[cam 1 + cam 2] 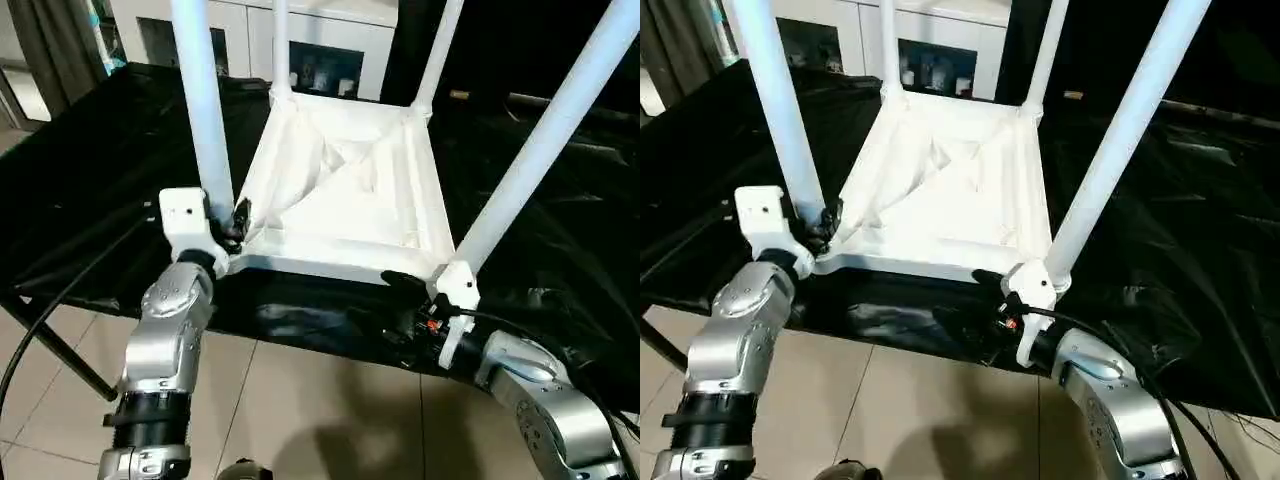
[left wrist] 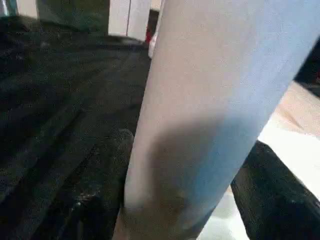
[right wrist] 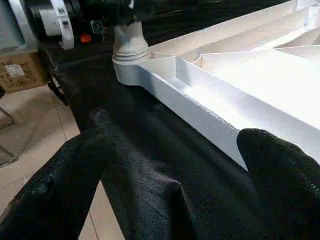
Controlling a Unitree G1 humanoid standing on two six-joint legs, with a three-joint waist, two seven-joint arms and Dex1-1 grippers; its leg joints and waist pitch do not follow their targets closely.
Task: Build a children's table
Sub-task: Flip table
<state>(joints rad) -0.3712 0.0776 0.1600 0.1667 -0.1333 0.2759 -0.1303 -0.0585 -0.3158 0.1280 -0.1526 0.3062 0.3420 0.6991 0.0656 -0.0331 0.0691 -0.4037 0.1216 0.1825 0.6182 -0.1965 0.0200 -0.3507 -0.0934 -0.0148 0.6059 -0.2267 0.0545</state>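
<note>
Resting upside down on black sheeting (image 1: pixel 100 160), children's table (image 1: pixel 350 190) has all 4 legs up. Looks light, hollow plastic, stiff but top-heavy w/ legs on; smooth tubes prob slippery, so best grab low near sockets or by rim. Ribbed underside, round corner sockets, glossy white. Left gripper (image 1: pixel 238 222) clamped round near-left leg (image 1: pixel 205 110) at base. Right gripper (image 3: pixel 165 165) fingers spread, beside near rim, holding nothing.

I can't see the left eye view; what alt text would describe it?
A white children's table lies upside down on a black cloth, its four legs pointing up. The left pincer grips the near left leg at its base; the right pincer sits at the near right corner.
</note>
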